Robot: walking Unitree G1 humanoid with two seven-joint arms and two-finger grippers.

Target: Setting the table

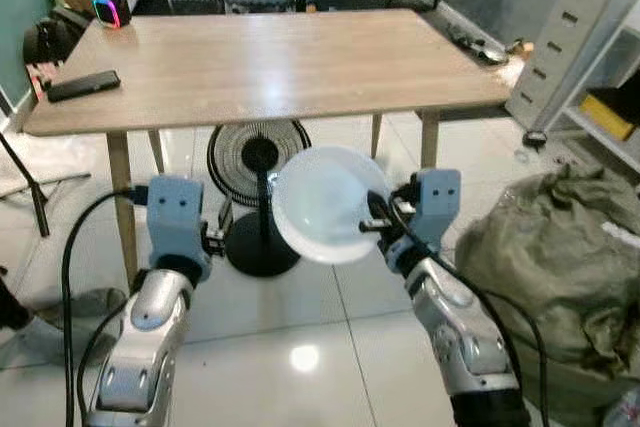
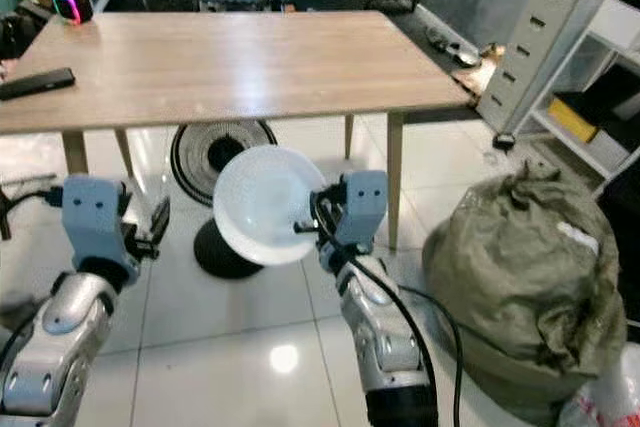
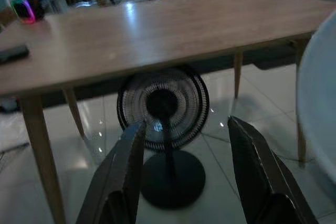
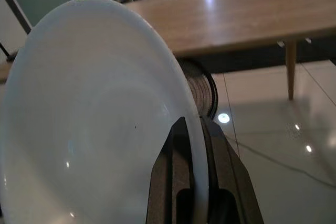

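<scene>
A white bowl hangs tipped on its side below the front edge of the wooden table, over the tiled floor. My right gripper is shut on the bowl's rim, one finger on each side of it. My left gripper stands open with nothing between its fingers, held up at the left of the bowl and pointing toward the table. The edge of the bowl also appears beside the left gripper.
A black floor fan stands under the table. On the tabletop lie a black phone and a glowing speaker at the far left. A stuffed olive sack sits at my right, with drawers behind it.
</scene>
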